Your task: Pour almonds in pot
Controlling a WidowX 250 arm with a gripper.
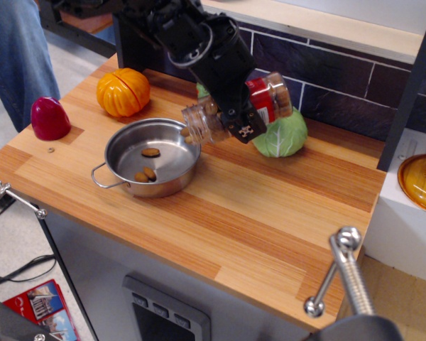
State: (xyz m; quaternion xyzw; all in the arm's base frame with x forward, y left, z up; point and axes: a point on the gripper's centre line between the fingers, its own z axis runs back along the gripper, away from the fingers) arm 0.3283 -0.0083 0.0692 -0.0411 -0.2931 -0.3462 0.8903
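My gripper (pixel 238 114) is shut on a clear plastic jar (pixel 220 117) with a red and white label, tilted with its open mouth down-left over the right rim of the pot. The pot (pixel 124 153) is a shallow shiny steel pan with a wire loop handle at its front left, on the wooden counter. Three almonds (pixel 150 152) lie on the pot's floor. One more almond shows at the jar's mouth. The rest of the jar's content is hard to see behind the gripper.
An orange pumpkin toy (pixel 123 91) and a red dome-shaped object (pixel 50 118) sit left of the pot. A green cabbage toy (pixel 284 138) lies behind the jar. An orange glass lid (pixel 422 182) rests on a white stand at right. A metal clamp (pixel 344 273) rises at front right.
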